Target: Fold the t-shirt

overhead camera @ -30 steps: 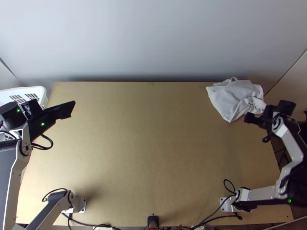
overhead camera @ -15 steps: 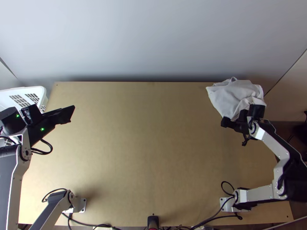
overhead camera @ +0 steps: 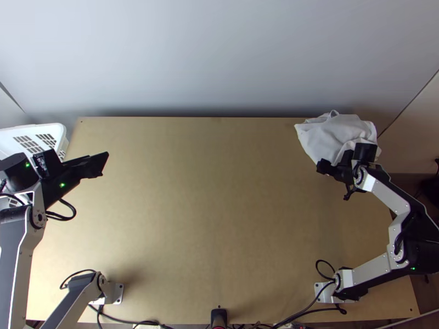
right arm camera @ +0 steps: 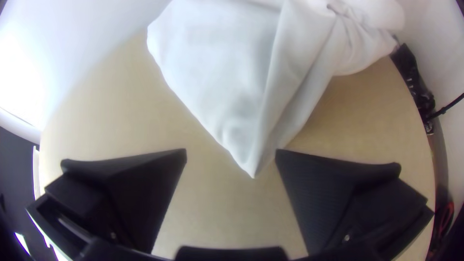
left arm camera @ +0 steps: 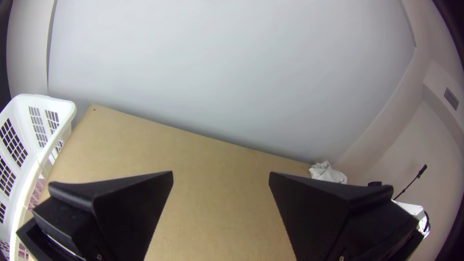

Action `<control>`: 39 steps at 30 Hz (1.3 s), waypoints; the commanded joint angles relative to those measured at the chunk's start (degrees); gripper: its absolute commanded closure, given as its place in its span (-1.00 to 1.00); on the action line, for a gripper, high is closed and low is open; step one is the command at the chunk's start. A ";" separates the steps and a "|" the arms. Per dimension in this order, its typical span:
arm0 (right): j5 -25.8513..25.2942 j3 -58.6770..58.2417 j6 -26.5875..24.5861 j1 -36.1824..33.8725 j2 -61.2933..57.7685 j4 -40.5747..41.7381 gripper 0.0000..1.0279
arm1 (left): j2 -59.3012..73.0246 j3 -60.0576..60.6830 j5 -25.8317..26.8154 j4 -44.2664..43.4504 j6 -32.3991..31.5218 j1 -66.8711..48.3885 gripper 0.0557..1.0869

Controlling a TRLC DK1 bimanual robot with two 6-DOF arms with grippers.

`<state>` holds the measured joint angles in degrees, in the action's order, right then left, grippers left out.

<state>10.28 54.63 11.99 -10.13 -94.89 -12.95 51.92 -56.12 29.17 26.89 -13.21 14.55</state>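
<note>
Right gripper (overhead camera: pixel 336 166) is parted wide, nothing in its grasp, over at the near side of the white t-shirt (overhead camera: pixel 329 131). From where I'm standing, the shirt lies bunched in the far right corner of the wooden table (overhead camera: pixel 219 219), roughly flat on one side and heaped into creases on the other. One pointed end of it aims into the gap between that gripper's flat black fingers (right arm camera: pixel 140 188), as the right wrist view has it; whether cloth and fingers touch, I can't tell. Across the table, well apart from the shirt, the left gripper (overhead camera: pixel 99 164) hangs over the left side, its own fingers spread wide and holding nothing. A white slotted basket (left arm camera: pixel 53 104) sits at the table's left edge, partly behind the left arm (overhead camera: pixel 22 249).
</note>
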 commanded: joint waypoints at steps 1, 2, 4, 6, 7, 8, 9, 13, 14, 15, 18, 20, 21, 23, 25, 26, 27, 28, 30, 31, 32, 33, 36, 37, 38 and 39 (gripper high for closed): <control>-2.99 1.27 -1.71 0.64 -2.49 1.96 0.73 | 0.46 0.22 0.10 -0.35 0.20 -0.75 -0.88; -3.34 1.79 -2.06 0.73 -3.37 1.88 0.95 | 0.46 0.31 0.10 -0.26 0.29 -0.75 -0.88; -3.87 2.15 -1.71 0.64 -4.42 1.26 0.94 | 0.46 0.48 0.10 -0.26 0.38 -0.66 -0.88; -4.66 1.62 -1.79 0.73 -4.86 1.26 0.94 | 0.37 0.83 0.10 -0.26 0.64 -0.48 -0.88; -4.92 1.44 -2.06 0.81 -5.13 1.26 0.94 | 0.37 1.01 0.10 -0.26 0.73 -0.31 -0.88; -5.27 1.18 -2.41 0.99 -5.22 1.26 0.94 | 0.37 1.19 0.01 -0.26 0.73 -0.22 -0.88; -5.54 0.83 -2.76 1.08 -5.22 1.26 0.94 | 0.37 1.27 0.10 -0.26 0.91 -0.04 -0.88; -6.68 -1.46 -6.01 0.99 -4.34 1.17 0.94 | 0.46 1.36 0.10 -0.44 1.26 0.66 -0.88; -6.77 -2.34 -7.15 0.73 -3.63 1.17 0.94 | 0.55 1.45 0.10 -0.70 1.26 0.66 -0.88; -6.86 -3.13 -8.12 0.37 -3.02 1.17 0.94 | 0.64 1.54 0.10 -0.79 1.26 0.66 -0.88; -6.86 -5.41 -11.46 -1.65 -0.73 1.17 0.94 | 1.16 1.54 0.10 -1.23 1.26 0.66 -0.88; -6.77 -6.64 -13.92 -3.67 0.76 1.00 0.94 | 1.60 1.54 0.19 -1.49 1.17 0.57 -0.88; -6.77 -7.26 -15.42 -4.72 1.29 1.00 0.94 | 1.78 1.54 0.19 -1.76 1.08 0.48 -0.88; -6.77 -8.23 -18.05 -7.27 2.08 1.00 0.94 | 2.04 1.54 0.28 -2.37 0.82 0.13 -0.88; -6.77 -8.84 -20.34 -10.52 2.52 1.00 0.94 | 2.48 1.45 0.19 -2.73 0.56 -0.40 -0.88; -6.77 -8.84 -21.13 -12.02 2.61 1.00 0.94 | 2.57 1.36 0.19 -2.90 0.47 -0.66 -0.88; -6.77 -8.84 -21.92 -13.34 2.69 1.00 0.94 | 2.83 1.36 0.19 -3.25 0.20 -0.92 -0.88; -6.77 -8.75 -22.97 -14.65 2.69 1.00 0.94 | 2.92 1.27 0.28 -3.43 0.12 -1.10 -0.88; -6.77 -7.96 -24.21 -16.76 2.69 1.09 0.94 | 3.27 1.19 0.19 -3.87 -0.23 -1.80 -0.88; -6.77 -7.17 -24.56 -17.73 2.61 1.09 0.94 | 3.54 1.10 0.19 -3.96 -0.32 -2.15 -0.88; -6.77 -6.03 -24.82 -18.87 2.26 1.35 0.94 | 3.71 0.92 0.19 -4.22 -0.41 -2.33 -0.88; -6.77 -4.62 -25.08 -19.75 1.73 1.35 0.94 | 3.89 0.83 0.19 -4.31 -0.59 -2.50 -0.88; -6.77 -1.55 -27.72 -21.77 0.59 1.26 0.94 | 4.59 0.13 0.19 -4.39 -0.67 -2.77 -0.88; -6.86 -1.02 -28.95 -22.21 0.32 1.26 0.94 | 4.68 -0.13 0.19 -4.57 -0.67 -2.77 -0.88; -6.86 -0.40 -29.92 -22.83 -0.12 1.35 0.94 | 4.77 -0.31 0.19 -4.75 -0.67 -2.77 -0.88; -6.86 0.04 -30.89 -23.53 -0.56 1.26 0.94 | 4.77 -0.48 0.19 -4.75 -0.67 -2.68 -0.88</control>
<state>3.20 50.63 -13.69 -28.58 -93.78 -12.47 55.75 -55.53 29.32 22.92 -13.50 12.40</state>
